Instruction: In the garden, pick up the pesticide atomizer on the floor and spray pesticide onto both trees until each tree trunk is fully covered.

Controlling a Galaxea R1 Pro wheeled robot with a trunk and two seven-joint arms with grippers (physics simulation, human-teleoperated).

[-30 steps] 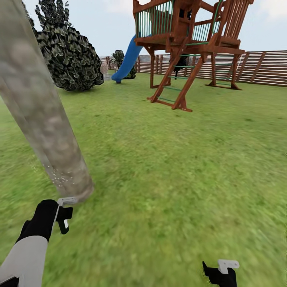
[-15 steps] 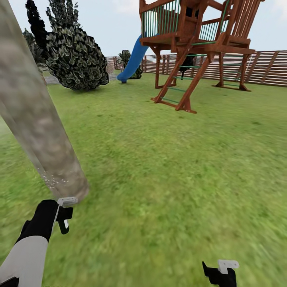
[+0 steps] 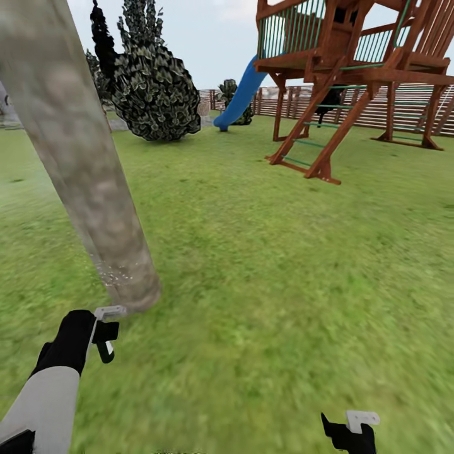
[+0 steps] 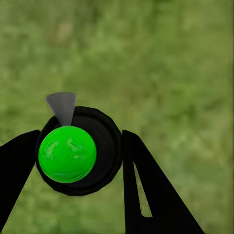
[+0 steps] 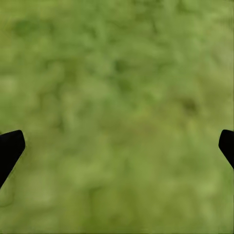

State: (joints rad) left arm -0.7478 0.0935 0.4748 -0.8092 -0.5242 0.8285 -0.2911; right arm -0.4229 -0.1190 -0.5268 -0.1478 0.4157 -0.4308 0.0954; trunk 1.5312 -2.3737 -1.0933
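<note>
A: Where is the pesticide atomizer (image 4: 78,151)?

B: Between the two black fingers (image 4: 146,195) of the left gripper (image 4: 78,161), seen from above in the left wrist view: a round black body with a bright green cap in the lower left of the frame, and a small grey wedge at its rim. The fingers sit against its sides, so the gripper is clamped on it.

A: And in the head view?

B: The left gripper (image 3: 106,333) is at the lower left, at the end of a black wrist and white forearm. It hangs just short of the base of the tree trunk (image 3: 82,157), which runs from the upper left corner down to the grass lawn (image 3: 271,265). Pale speckles dot the trunk low down, close to the gripper.

A: The right gripper?

B: The right gripper (image 3: 349,429) is at the bottom edge, right of centre, over grass. In its wrist view the two black fingertips (image 5: 9,148) stand at opposite edges of the frame, spread wide with nothing between them but blurred grass.

A: What else is in the garden?

B: A red-brown wooden play tower (image 3: 353,69) with green rails at the upper right, a blue slide (image 3: 239,98) coming off it, a dark leafy shrub (image 3: 154,88) at upper centre-left, and the brown slat fence (image 3: 403,107) behind.
</note>
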